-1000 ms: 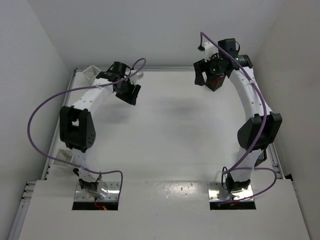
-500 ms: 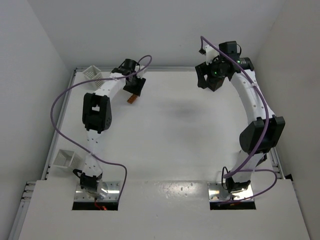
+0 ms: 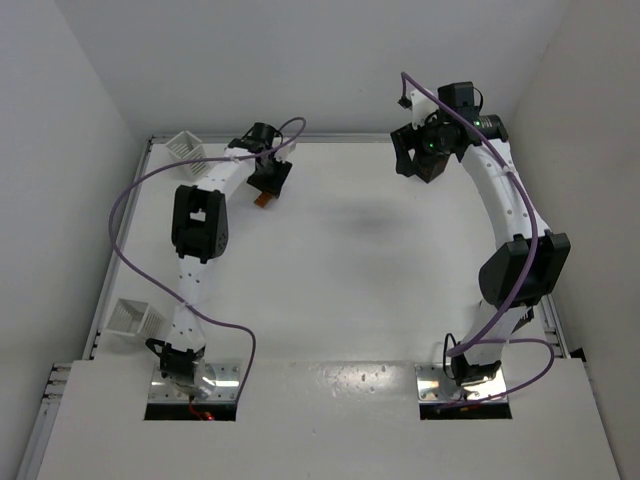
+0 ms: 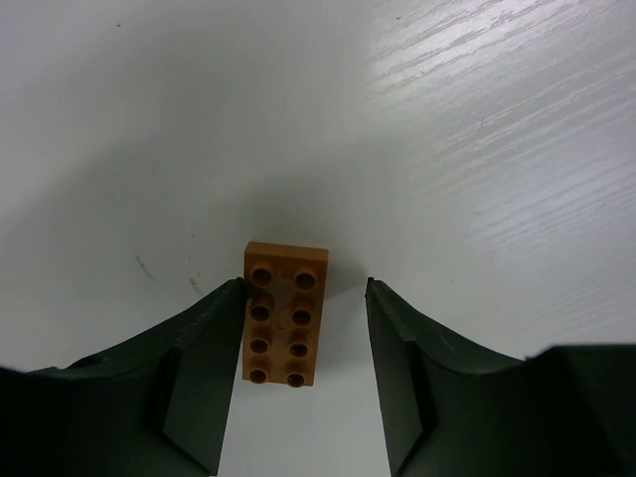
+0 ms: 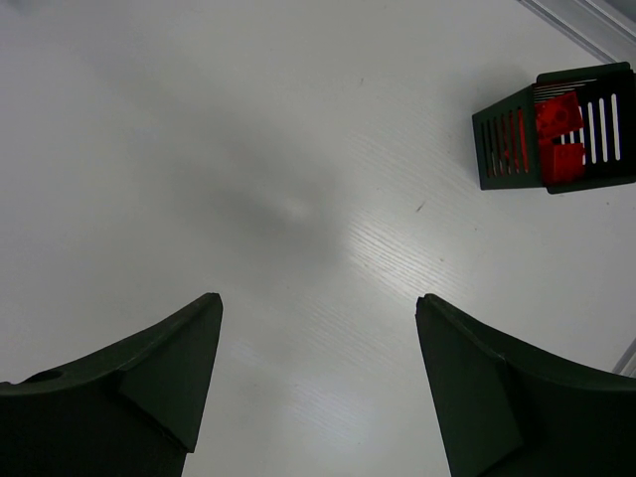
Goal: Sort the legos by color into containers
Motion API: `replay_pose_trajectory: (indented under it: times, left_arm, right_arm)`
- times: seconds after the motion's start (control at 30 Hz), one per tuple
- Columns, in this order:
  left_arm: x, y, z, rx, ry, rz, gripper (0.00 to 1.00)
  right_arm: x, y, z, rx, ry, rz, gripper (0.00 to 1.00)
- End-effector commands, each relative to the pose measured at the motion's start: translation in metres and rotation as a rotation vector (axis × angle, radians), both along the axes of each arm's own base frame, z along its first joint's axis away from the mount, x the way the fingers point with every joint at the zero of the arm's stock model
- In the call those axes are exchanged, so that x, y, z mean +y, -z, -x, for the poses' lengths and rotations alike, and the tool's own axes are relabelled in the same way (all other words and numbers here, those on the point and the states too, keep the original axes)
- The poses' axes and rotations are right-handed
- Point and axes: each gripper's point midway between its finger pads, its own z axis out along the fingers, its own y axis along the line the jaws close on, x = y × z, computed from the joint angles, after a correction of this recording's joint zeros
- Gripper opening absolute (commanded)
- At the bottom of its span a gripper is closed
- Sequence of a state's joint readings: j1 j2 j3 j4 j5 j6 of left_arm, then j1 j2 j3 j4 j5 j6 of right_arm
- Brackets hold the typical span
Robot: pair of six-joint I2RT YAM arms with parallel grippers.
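Currently left gripper (image 4: 304, 323) is down at the far left of the table (image 4: 477, 119), jaws parted around 1 orange-brown lego (image 4: 285, 313). It's a 2x4 brick, 8 studs up, lying flat on the surface. 1 finger (image 4: 204, 378) touches the brick's long edge and the other finger (image 4: 397, 378) stands just clear, so it's not clamped. Stud tops are too blurred for me to read any lettering.

Over on the far right, right gripper (image 5: 313, 328) hangs above the table, jaws spread wide with nothing between them. I count 1 black basket (image 5: 497, 144) near it, with 2 red legos (image 5: 558, 114) visible inside; more than that I can't tell.

Overhead I count 2 white ones: white basket (image 3: 195, 155) at the far-left corner, and white basket (image 3: 122, 322) on the left edge near the arm bases. I can't resolve the contents of either.
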State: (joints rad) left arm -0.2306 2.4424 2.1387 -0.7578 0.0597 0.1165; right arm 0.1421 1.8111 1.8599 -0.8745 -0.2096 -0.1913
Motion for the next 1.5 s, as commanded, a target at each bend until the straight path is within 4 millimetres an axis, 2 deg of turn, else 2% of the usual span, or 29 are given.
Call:
replay_pose_trajectory:
  times: [0.0,0.17,0.27,0.33,0.37,0.43,0.53,0.57,0.7,0.73,0.77,0.83,0.87,0.9,0.97,1.0,1.03,1.07,1.1,1.17,1.2,1.23,1.27,1.3,1.33,1.37,1.4,1.43,1.47]
  left_arm:
    - [-0.006,-0.001,-0.005,-0.008,0.020,0.002,0.57]
    - [-0.006,0.005,-0.002,0.010,0.032,0.002,0.57]
    - [-0.006,0.016,0.000,0.031,0.032,-0.003,0.57]
    - [0.000,0.032,0.002,0.064,0.031,-0.015,0.57]
    - [-0.002,0.030,0.003,0.066,0.036,-0.005,0.55]
    - [0.003,0.037,0.006,0.091,0.031,0.002,0.53]
    - [0.004,0.042,0.007,0.104,0.033,0.023,0.39]
    - [0.004,0.046,0.010,0.118,0.032,0.020,0.36]
    - [0.004,0.038,0.016,0.120,0.036,0.028,0.24]
    - [0.004,0.027,0.016,0.103,0.037,0.031,0.22]
    - [0.003,0.026,0.019,0.104,0.042,0.041,0.18]
    - [0.003,0.011,0.021,0.072,0.043,0.047,0.16]
    - [0.000,-0.023,0.013,-0.013,0.026,0.075,0.15]
    - [0.006,-0.023,0.023,-0.007,0.009,0.088,0.13]
    - [0.008,-0.055,0.024,-0.087,-0.008,0.127,0.12]
    - [0.017,-0.102,0.019,-0.201,-0.033,0.171,0.12]
    - [0.021,-0.106,0.029,-0.202,-0.040,0.190,0.11]
    - [0.026,-0.121,0.032,-0.233,-0.053,0.209,0.11]
    - [0.039,-0.149,0.041,-0.283,-0.074,0.240,0.11]
    - [0.057,-0.172,0.051,-0.333,-0.100,0.248,0.10]
    - [0.078,-0.182,0.056,-0.359,-0.132,0.236,0.10]
    - [0.090,-0.198,0.074,-0.393,-0.143,0.229,0.08]
    - [0.103,-0.204,0.084,-0.412,-0.163,0.208,0.08]
    - [0.129,-0.210,0.094,-0.437,-0.194,0.170,0.08]
    - [0.147,-0.199,0.109,-0.422,-0.234,0.127,0.08]
    - [0.161,-0.219,0.128,-0.475,-0.260,0.095,0.07]
    - [0.175,-0.219,0.143,-0.471,-0.273,0.054,0.07]
    - [0.205,-0.208,0.162,-0.446,-0.357,0.002,0.06]
    - [0.217,-0.209,0.175,-0.446,-0.383,-0.016,0.04]
  right_arm:
    - [0.003,-0.019,-0.009,-0.066,-0.008,0.001,0.79]
    - [0.003,-0.019,-0.009,-0.066,-0.008,0.001,0.79]
    - [0.003,-0.020,-0.010,-0.075,-0.007,0.000,0.79]
    - [0.003,-0.016,-0.012,-0.066,-0.008,0.001,0.79]
    - [0.003,-0.016,-0.012,-0.066,-0.008,0.001,0.79]
    - [0.003,-0.016,-0.012,-0.066,-0.008,0.001,0.79]
    - [0.003,-0.016,-0.012,-0.066,-0.008,0.001,0.79]
    - [0.003,-0.016,-0.012,-0.066,-0.008,0.001,0.79]
    - [0.003,-0.020,-0.013,-0.075,-0.007,0.000,0.79]
    - [0.003,-0.020,-0.013,-0.075,-0.007,0.000,0.79]
    - [0.003,-0.020,-0.013,-0.075,-0.007,0.000,0.79]
    - [0.003,-0.020,-0.013,-0.075,-0.007,0.000,0.79]
    - [0.003,-0.020,-0.013,-0.075,-0.007,0.000,0.79]
    - [0.005,-0.020,-0.012,-0.074,-0.014,-0.007,0.79]
    - [0.007,-0.024,-0.011,-0.082,-0.022,-0.017,0.79]
    - [0.007,-0.024,-0.011,-0.082,-0.022,-0.017,0.79]
    - [0.009,-0.028,-0.011,-0.090,-0.032,-0.028,0.79]
    - [0.011,-0.029,-0.010,-0.089,-0.038,-0.035,0.79]
    - [0.013,-0.032,-0.011,-0.097,-0.045,-0.042,0.79]
    - [0.019,-0.035,-0.009,-0.097,-0.064,-0.053,0.79]
    - [0.021,-0.034,-0.011,-0.093,-0.071,-0.060,0.79]
    - [0.021,-0.034,-0.011,-0.093,-0.071,-0.060,0.79]
    - [0.023,-0.038,-0.011,-0.101,-0.078,-0.067,0.79]
    - [0.025,-0.033,-0.012,-0.090,-0.084,-0.073,0.79]
    - [0.025,-0.037,-0.013,-0.098,-0.084,-0.074,0.79]
    - [0.031,-0.037,-0.012,-0.097,-0.100,-0.081,0.79]
    - [0.031,-0.035,-0.014,-0.096,-0.100,-0.081,0.79]
    - [0.033,-0.036,-0.014,-0.094,-0.108,-0.089,0.79]
    - [0.039,-0.034,-0.015,-0.091,-0.119,-0.089,0.79]
